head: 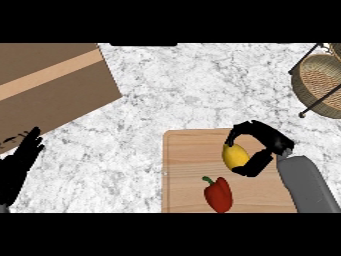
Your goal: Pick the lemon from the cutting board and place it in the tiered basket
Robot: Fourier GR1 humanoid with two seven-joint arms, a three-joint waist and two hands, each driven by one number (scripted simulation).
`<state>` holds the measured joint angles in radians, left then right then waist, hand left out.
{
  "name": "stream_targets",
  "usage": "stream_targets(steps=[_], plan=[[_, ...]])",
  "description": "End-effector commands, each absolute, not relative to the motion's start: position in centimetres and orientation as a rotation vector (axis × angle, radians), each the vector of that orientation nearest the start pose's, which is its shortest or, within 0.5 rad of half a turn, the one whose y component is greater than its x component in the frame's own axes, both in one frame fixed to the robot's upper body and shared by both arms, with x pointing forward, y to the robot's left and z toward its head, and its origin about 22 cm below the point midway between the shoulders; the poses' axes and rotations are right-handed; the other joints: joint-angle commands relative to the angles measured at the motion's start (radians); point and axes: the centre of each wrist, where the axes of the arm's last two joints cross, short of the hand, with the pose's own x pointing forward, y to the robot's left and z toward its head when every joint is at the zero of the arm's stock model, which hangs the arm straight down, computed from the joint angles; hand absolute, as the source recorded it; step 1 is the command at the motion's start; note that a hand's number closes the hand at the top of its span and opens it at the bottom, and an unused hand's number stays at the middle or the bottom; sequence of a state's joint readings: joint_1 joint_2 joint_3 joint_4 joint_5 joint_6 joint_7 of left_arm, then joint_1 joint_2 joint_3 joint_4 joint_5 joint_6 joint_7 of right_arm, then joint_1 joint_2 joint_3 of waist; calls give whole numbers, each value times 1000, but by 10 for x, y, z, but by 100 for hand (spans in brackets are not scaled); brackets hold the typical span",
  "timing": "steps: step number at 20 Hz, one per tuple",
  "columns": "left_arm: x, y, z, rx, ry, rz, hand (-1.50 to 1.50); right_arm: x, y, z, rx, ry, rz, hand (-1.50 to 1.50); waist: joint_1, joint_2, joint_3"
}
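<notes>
Red bell pepper (pixel 219 195) low in view, brown cardboard box (pixel 40 85) upper left, speckled white counter (pixel 202 85)

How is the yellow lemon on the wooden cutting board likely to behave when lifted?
The oval yellow lemon looks rigid, so it probably keeps its shape inside the curled fingers of the right hand. Its rounded, smooth-looking skin could let it slip. Released on the flat wooden cutting board, it might roll.

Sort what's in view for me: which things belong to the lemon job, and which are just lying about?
Job: lemon, with the right hand curled round it; cutting board under it; tiered basket, top right.
Lying about: red pepper on the board; cardboard box, top left; left hand, open at the lower left edge.
</notes>
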<state>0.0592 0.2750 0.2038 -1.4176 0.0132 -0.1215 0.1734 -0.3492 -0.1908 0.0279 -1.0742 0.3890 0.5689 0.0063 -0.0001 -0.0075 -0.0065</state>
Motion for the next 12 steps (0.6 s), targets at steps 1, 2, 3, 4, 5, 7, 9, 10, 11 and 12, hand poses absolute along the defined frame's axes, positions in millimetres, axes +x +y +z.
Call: stream_targets(steps=[1,2,3,4,5,7,9,10,11,12], plan=[[209,357,-29,287,-1200,-58,0,314,-262,-3,63,-1154,875,150,-1,6,6],[209,368,-18,283,-1201,-58,0,316,-275,-15,28,-1161,829,150,2,7,7],[212,368,-28,265,-1192,-61,0,316,-232,-2,-78,-1168,867,150,-3,6,6],[207,360,-25,284,-1203,-74,0,308,-212,5,-191,-1200,886,150,-11,0,5],[211,375,-16,277,-1184,-54,0,310,-198,13,-298,-1188,953,150,-11,-3,4],[212,365,-19,285,-1170,-48,0,317,-176,41,-522,-1216,988,150,-18,-16,0],[213,370,-15,310,-1182,-51,0,308,-149,48,-670,-1229,1002,150,-20,-17,0],[204,379,-19,303,-1164,-46,0,301,-138,60,-705,-1242,981,150,-25,-20,0],[203,379,-23,309,-1159,-35,0,291,-126,58,-759,-1225,977,150,-31,-17,0],[202,370,-23,316,-1159,-49,0,290,-118,73,-824,-1257,924,150,-26,-17,2]])
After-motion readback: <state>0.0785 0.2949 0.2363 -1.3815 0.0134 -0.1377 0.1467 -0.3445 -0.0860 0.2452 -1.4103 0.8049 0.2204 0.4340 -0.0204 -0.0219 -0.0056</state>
